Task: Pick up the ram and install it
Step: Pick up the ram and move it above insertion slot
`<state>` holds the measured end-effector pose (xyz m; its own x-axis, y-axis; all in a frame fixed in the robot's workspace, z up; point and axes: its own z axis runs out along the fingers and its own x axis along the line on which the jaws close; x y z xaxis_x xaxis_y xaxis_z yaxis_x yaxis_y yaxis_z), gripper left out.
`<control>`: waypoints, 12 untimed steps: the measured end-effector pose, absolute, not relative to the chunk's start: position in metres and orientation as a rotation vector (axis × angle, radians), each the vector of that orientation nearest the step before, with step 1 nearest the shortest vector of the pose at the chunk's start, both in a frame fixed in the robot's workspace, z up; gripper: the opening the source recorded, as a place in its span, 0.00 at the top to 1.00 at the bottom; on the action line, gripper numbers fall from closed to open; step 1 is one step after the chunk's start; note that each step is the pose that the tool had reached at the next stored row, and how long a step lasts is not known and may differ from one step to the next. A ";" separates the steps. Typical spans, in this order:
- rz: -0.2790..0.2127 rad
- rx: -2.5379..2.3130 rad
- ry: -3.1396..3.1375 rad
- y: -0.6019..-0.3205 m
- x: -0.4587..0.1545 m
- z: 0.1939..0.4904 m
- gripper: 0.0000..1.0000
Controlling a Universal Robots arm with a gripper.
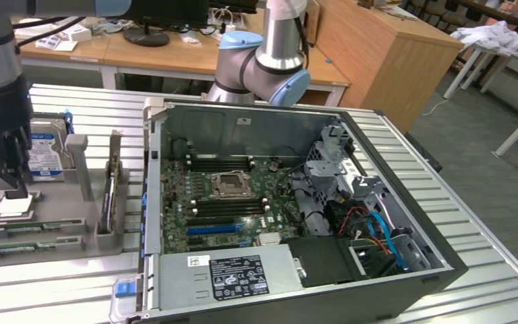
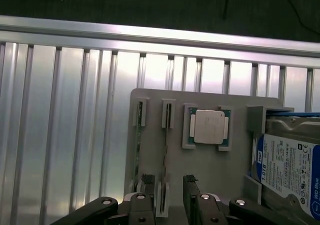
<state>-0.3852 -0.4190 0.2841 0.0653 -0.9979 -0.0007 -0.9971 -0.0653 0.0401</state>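
- Slatted table (image 1: 88, 108), open case (image 1: 403, 270) whose slots (image 1: 218, 164) look bare (nothing installed yet); gripper (image 1: 3, 181) hangs over the tray (image 1: 61, 226).
- Wrist view: jaws spread to either side of the ram (image 2: 166, 150), which stands on edge in the tray; not gripped, so pick-up and install remain.

Tray (image 1: 56, 219) sitting on table (image 1: 79, 101), at exterior view's left of computer case (image 1: 421, 283). Gripper (image 2: 168, 180) hanging over tray, straddling ram (image 2: 166, 135); processor (image 2: 209, 126) lying between ram and hard drive (image 2: 287, 167).

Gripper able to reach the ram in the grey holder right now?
Likely yes: gripper is open over the holder, fingers either side of the ram standing on edge, nothing covering it. Second stick stands close.
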 end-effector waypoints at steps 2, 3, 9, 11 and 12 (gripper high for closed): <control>-0.043 2.272 -2.128 -0.419 -0.385 0.281 0.64; -0.043 2.272 -2.128 -0.419 -0.385 0.279 0.64; -0.042 2.272 -2.128 -0.419 -0.385 0.268 0.64; -0.042 2.271 -2.128 -0.419 -0.385 0.264 0.64; -0.042 2.271 -2.128 -0.419 -0.385 0.262 0.64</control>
